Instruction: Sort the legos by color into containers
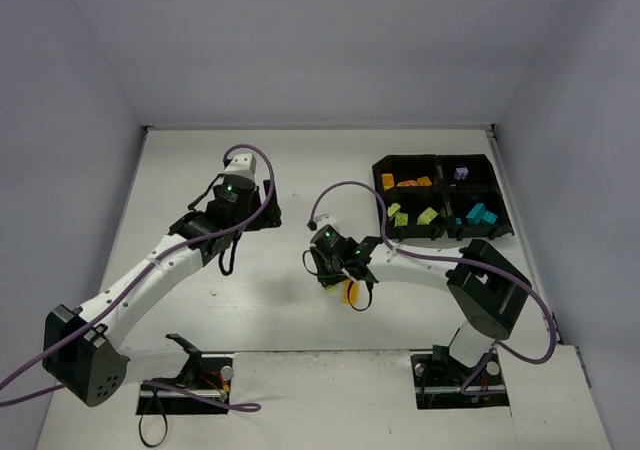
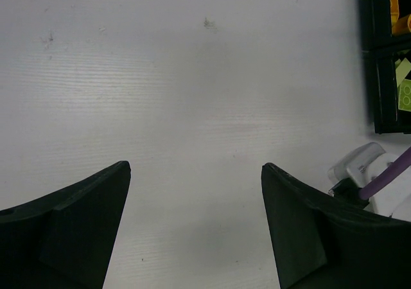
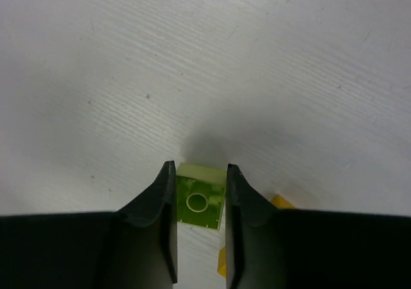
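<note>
My right gripper (image 3: 198,173) is shut on a yellow-green lego (image 3: 200,201) with its hollow underside facing the camera, low over the white table. In the top view this gripper (image 1: 330,270) sits just below centre, well short of the black four-compartment tray (image 1: 441,196). An orange lego (image 1: 350,292) lies right beside it, partly hidden under my right finger in the wrist view (image 3: 282,202). The tray holds orange legos (image 1: 410,182), a purple one (image 1: 461,173), yellow-green ones (image 1: 412,216) and cyan ones (image 1: 480,214). My left gripper (image 2: 196,173) is open and empty over bare table (image 1: 266,215).
The tray's corner (image 2: 371,58) shows at the right edge of the left wrist view, with the right arm's white link and purple cable (image 2: 366,167) below it. Grey walls bound the table at the back and on both sides.
</note>
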`<state>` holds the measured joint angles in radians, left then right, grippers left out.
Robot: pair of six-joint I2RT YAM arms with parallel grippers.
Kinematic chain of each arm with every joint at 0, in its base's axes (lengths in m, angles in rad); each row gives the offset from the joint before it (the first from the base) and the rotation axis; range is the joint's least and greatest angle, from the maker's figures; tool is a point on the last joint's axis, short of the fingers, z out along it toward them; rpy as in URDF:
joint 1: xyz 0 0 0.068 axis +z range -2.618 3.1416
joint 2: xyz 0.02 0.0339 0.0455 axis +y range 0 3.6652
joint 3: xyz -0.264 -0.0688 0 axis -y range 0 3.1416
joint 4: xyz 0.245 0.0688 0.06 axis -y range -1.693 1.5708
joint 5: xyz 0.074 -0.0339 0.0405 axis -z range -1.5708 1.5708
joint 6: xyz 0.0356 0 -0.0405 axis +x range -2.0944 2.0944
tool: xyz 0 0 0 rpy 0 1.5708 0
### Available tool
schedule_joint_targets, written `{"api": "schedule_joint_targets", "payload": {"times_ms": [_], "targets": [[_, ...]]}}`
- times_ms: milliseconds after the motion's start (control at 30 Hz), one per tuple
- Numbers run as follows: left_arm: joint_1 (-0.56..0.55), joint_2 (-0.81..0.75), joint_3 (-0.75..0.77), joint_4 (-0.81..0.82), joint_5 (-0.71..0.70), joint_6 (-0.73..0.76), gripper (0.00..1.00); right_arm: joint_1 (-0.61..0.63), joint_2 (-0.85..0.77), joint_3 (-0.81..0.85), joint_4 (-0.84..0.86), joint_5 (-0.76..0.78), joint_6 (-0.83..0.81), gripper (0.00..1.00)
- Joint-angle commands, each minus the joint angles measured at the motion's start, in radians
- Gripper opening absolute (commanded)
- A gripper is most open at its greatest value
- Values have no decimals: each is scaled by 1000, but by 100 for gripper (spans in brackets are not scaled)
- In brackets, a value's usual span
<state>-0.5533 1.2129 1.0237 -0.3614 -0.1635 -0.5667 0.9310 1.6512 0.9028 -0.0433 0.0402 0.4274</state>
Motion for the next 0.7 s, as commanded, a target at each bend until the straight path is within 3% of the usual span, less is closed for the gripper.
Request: {"api": "schedule_joint_targets", "payload": {"times_ms": [0, 167, 367, 567, 667], "targets": [[7, -41, 12, 16, -21, -13, 76, 5, -40, 1, 34, 87, 27, 0], [7, -35, 13, 21, -8, -9, 76, -81, -148, 25, 13, 164, 8, 0], [9, -39, 0, 29, -1, -9, 76, -319, -272, 44, -10, 273, -30, 0], [7, -46, -14, 29, 5, -1, 76, -586, -255, 68, 6, 268, -36, 0], [9, -50, -17, 29, 2, 5, 76, -664, -212, 85, 34, 242, -21, 10]]}}
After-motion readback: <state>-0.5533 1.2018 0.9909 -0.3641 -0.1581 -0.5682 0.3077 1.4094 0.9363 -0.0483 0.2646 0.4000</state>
